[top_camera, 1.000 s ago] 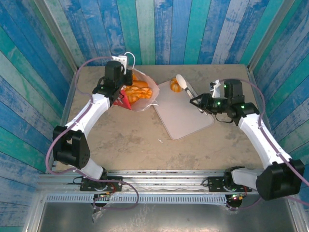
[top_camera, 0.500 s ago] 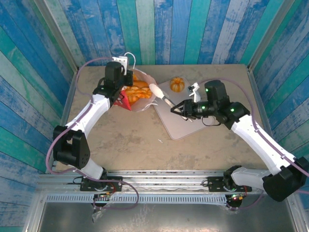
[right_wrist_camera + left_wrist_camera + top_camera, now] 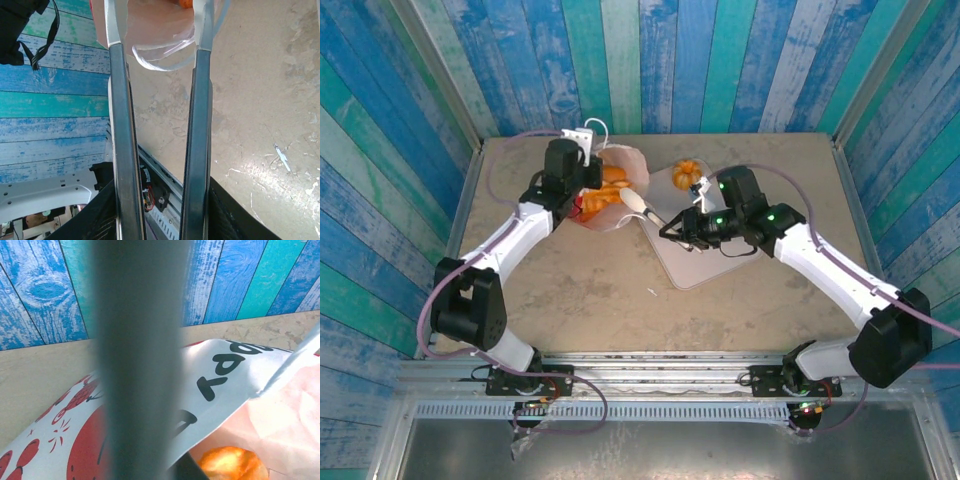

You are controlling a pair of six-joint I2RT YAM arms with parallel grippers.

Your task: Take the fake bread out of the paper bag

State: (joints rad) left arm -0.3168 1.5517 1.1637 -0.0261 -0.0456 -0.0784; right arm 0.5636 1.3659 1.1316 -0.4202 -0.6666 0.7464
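Observation:
The paper bag (image 3: 620, 195) lies at the back of the table with its mouth toward the right, several orange pieces of fake bread (image 3: 605, 190) inside. My left gripper (image 3: 580, 186) is shut on the bag's upper edge. In the left wrist view its blurred finger (image 3: 140, 340) lies against the white, red-printed paper (image 3: 220, 370), with one pastry (image 3: 232, 465) below. My right gripper (image 3: 668, 234) is part open over the tray, near the bag's mouth. In the right wrist view its tips (image 3: 159, 15) frame the bag's pale inside and a cord handle (image 3: 160, 57). One pastry (image 3: 687, 176) lies on the tray.
The pale-pink tray (image 3: 710, 250) lies to the right of the bag, under my right wrist. Blue-green plank walls (image 3: 720, 60) close in the back and both sides. Bare tabletop (image 3: 600, 290) stretches toward the arm bases.
My right arm has swung left from the tray's far corner toward the bag's mouth, its jaws narrowing. The pastry stays on the tray. The left gripper and bag have shifted slightly right.

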